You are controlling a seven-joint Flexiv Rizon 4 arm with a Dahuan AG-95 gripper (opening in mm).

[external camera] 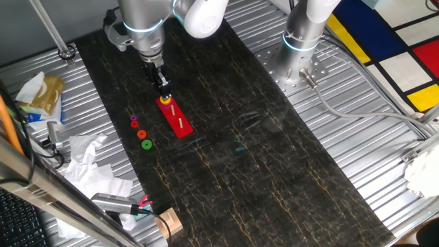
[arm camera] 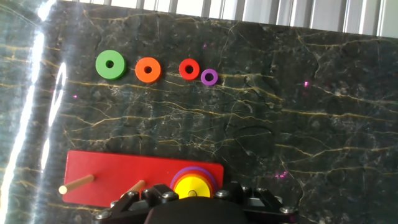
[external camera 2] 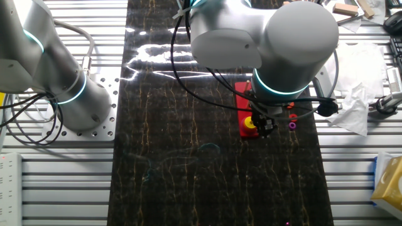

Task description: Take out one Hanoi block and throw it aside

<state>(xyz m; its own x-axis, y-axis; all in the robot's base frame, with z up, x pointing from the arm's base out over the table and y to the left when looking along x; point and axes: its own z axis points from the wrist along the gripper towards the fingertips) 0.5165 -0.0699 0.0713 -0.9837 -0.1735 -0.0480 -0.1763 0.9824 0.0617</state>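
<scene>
The yellow Hanoi block (arm camera: 191, 187) sits on top of a stack of rings on the end peg of a red base (arm camera: 112, 180). It also shows in one fixed view (external camera: 165, 101) and in the other fixed view (external camera 2: 250, 123). My gripper (external camera: 163, 92) hangs straight down right over this block, its fingers reaching to the block's level. In the hand view the hand's black body covers the fingertips, so their spacing is hidden. Two bare wooden pegs (arm camera: 78, 183) stand on the rest of the base.
A green ring (arm camera: 110, 65), an orange ring (arm camera: 148, 70), a red ring (arm camera: 189, 69) and a small purple ring (arm camera: 209, 76) lie in a row on the dark mat beside the base. Crumpled paper and clutter (external camera: 89, 161) sit off the mat's edge. A second arm's base (external camera: 302, 41) stands at the back.
</scene>
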